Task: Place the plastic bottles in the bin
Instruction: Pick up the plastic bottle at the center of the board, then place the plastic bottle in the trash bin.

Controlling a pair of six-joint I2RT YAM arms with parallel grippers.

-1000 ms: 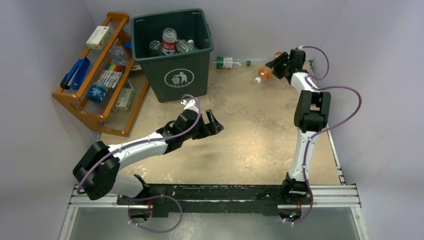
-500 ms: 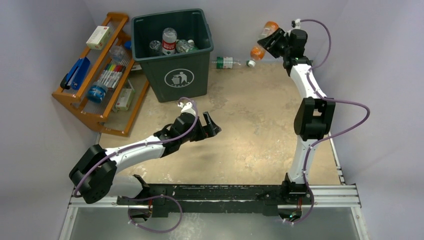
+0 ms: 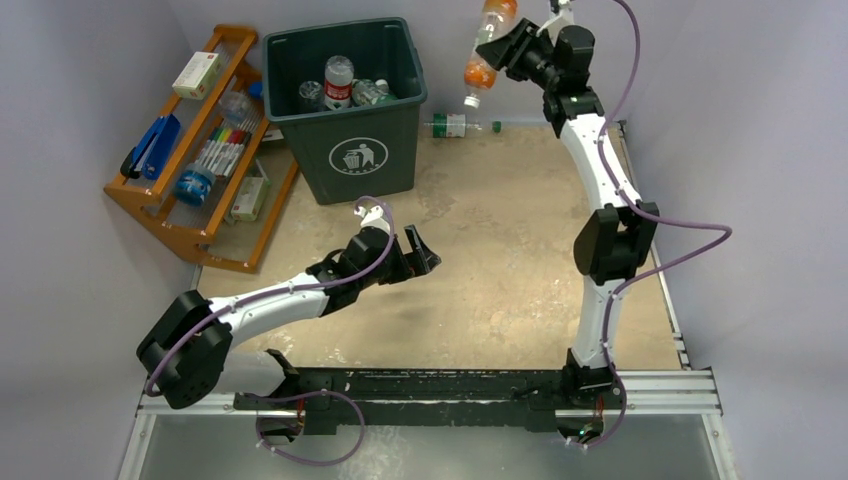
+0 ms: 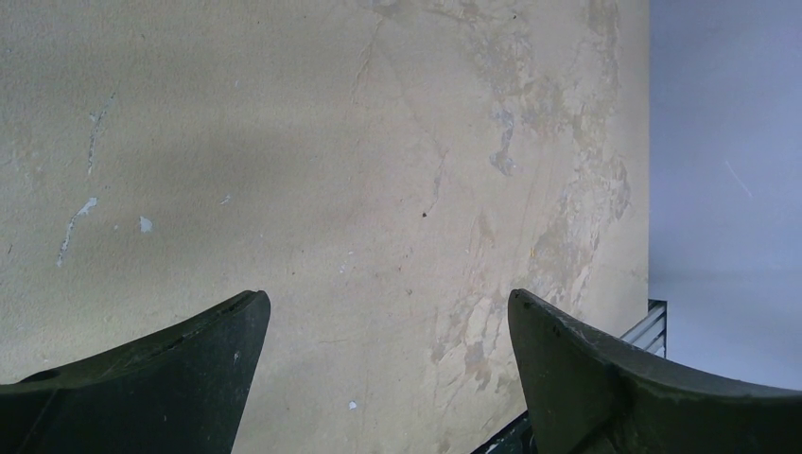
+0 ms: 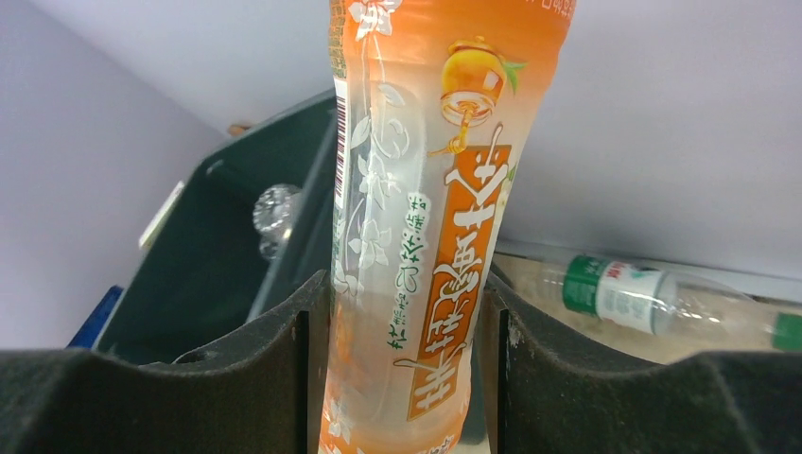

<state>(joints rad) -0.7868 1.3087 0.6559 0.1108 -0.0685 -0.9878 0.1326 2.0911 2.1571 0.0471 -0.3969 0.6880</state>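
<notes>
My right gripper is shut on an orange-labelled plastic bottle, held high in the air to the right of the dark green bin; in the right wrist view that bottle fills the gap between the fingers. Several bottles lie inside the bin. A clear bottle with a green label lies on the floor by the back wall, also seen as the green-labelled bottle. My left gripper hangs open over bare floor in the middle, nothing between its fingers.
An orange wooden rack with markers, boxes and a blue stapler leans at the left of the bin. Grey walls close in the beige floor at back, left and right. The black rail carries both arm bases.
The right arm has lifted the orange bottle from the far right floor and swung it up and left toward the bin. The left arm has barely moved.
</notes>
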